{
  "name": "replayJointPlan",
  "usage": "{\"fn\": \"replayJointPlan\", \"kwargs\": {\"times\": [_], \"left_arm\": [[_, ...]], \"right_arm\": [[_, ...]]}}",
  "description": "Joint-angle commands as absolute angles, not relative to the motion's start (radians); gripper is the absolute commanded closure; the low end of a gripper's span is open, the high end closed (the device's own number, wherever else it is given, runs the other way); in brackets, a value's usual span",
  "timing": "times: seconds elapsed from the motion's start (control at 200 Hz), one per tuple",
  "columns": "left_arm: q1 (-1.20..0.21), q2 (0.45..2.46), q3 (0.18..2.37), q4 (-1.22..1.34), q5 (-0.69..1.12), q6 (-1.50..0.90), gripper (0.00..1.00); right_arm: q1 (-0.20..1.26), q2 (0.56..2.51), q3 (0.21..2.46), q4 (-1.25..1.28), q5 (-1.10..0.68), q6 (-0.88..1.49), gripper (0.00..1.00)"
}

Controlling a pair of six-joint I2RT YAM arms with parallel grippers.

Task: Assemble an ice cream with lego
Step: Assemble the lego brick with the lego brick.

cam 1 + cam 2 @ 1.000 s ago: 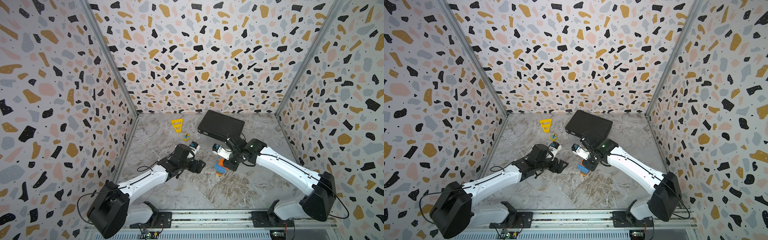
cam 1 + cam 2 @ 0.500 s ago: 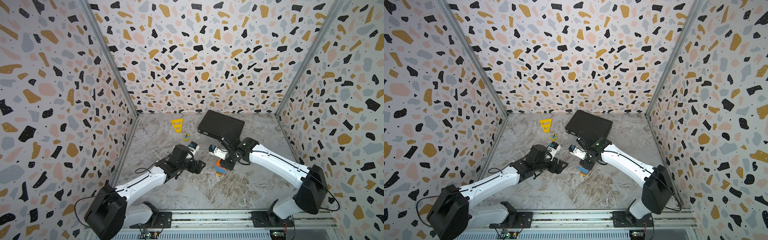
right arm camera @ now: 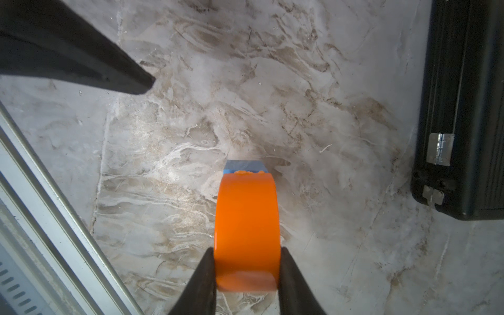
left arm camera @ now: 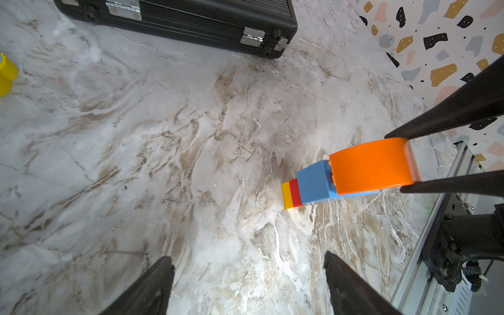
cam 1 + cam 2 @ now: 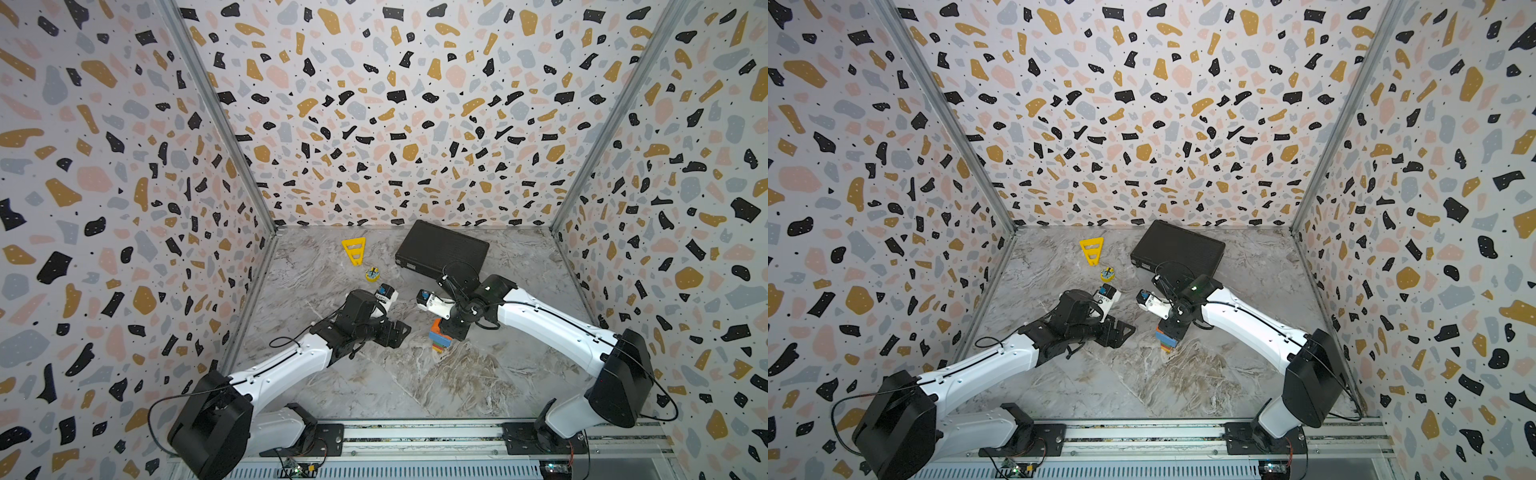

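And there it was, the ice cream (image 5: 439,337) standing on the marble table (image 5: 415,382) on its yellow foot, near the middle and toward the right arm's side! The right gripper (image 3: 246,253) had its jaws pinched tight on the orange dome (image 3: 246,231) at the very top. In the left wrist view the colours ran yellow, red, then the wide blue bricks (image 4: 313,182), capped in orange; a sliver of green showed between red and blue in a top view. By the look of it the stack was all but complete. What seemed left was a last press on the dome, where a thin seam with orange studs showed above the blue, and then the letting go. No loose lego could be picked out on the table. The left gripper (image 4: 246,259) hung just beside the stack with its jaws spread wide, holding nothing. Room? Plenty: bare marble lay toward the front rail (image 5: 415,432) and out to the right wall. The black case (image 5: 442,249) sat behind the right arm, near but apart. The yellow slotted triangle (image 5: 354,250) and the small yellow round piece (image 5: 372,274) lay well back. The tight spot was the gap between the two grippers themselves.
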State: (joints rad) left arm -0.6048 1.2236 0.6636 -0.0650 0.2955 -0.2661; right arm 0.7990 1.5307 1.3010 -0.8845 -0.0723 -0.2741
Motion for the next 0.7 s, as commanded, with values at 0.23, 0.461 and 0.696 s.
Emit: {"fn": "replayJointPlan", "kwargs": {"times": [0.23,0.461,0.696], "left_arm": [[-0.598,1.235,0.657,-0.029,0.318,-0.259,0.13],[-0.598,1.239,0.657,-0.031,0.321,-0.26,0.13],[-0.598,1.241,0.657,-0.035,0.325,-0.258,0.13]], "right_arm": [[0.805,1.522,1.314,-0.898,-0.091,-0.26,0.93],[0.805,1.519,1.303,-0.894,-0.047,-0.237,0.93],[0.805,1.512,1.292,-0.874,-0.035,-0.209,0.93]]}}
